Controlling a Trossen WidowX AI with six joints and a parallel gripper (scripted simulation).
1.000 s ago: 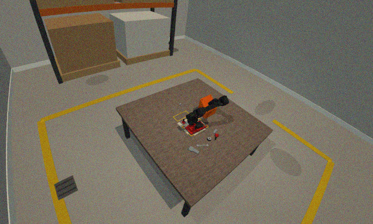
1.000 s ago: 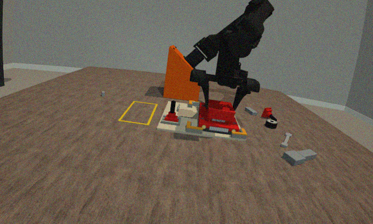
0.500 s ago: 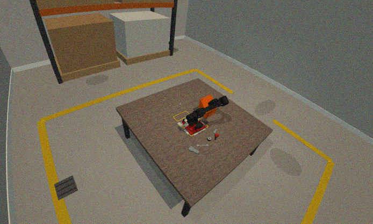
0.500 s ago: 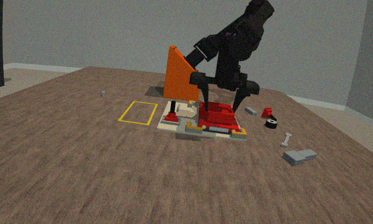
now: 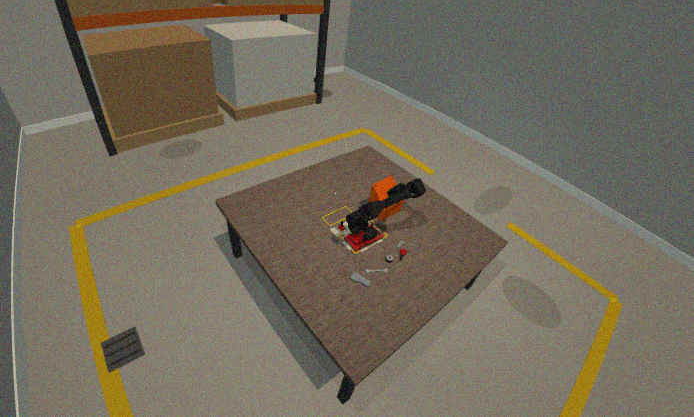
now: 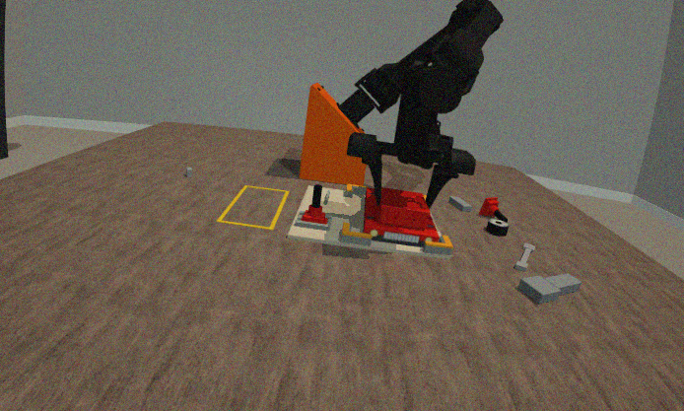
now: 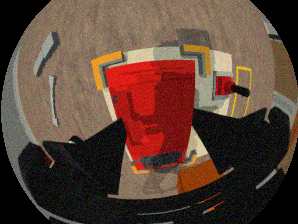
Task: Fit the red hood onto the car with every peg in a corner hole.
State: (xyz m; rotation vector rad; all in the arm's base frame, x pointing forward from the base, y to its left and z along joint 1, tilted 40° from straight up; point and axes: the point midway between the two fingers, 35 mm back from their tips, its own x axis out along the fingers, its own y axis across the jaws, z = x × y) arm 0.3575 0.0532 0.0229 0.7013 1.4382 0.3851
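The red car chassis sits in the jig, between its orange corner brackets. The red hood is over the deck and looks about level, low against the chassis. My gripper points down and is shut on the hood, one finger at each side. The hood hides the engine block and pegs. Whether every peg is in its hole and whether the hood is fully seated cannot be told. In the top view the arm hides much of the car.
A red part with an upright black post stands on the jig beside the car. A yellow outline lies beyond it. On the other side lie a black wheel, a wrench and grey blocks. An orange stand is behind.
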